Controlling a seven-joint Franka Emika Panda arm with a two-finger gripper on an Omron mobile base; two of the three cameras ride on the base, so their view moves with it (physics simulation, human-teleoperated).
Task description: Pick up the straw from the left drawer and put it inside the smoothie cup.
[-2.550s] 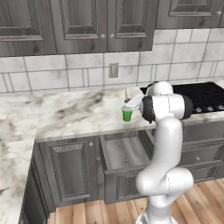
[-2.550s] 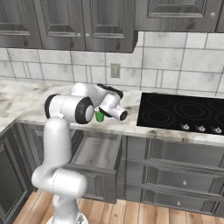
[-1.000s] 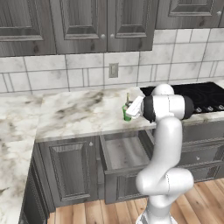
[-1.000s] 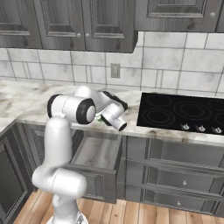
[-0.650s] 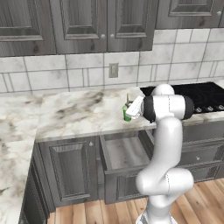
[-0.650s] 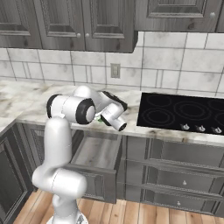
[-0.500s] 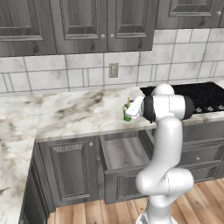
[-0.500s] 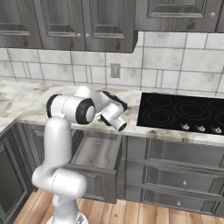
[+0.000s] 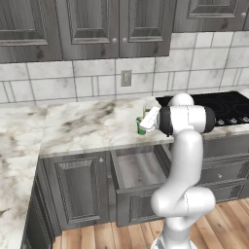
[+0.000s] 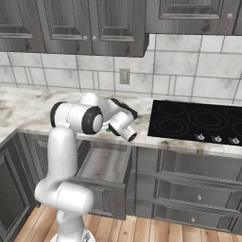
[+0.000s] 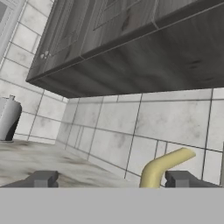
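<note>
1. The drawer [image 9: 133, 170] stands pulled out below the counter [image 9: 82, 124].
2. The cup [image 9: 141, 127] sits on the counter directly below the gripper [image 9: 146, 121].
3. In the hand view the fingers [image 11: 41, 179] stand wide apart, gripping nothing.
4. The straw [image 11: 162, 167] rises between them, nearer the right one, its long axis leaning toward 1 o'clock; it likely rests in the cup already.

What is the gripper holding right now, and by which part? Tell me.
Nothing. The gripper is open, its fingers apart, and the straw stands free between them, over the cup.
</note>
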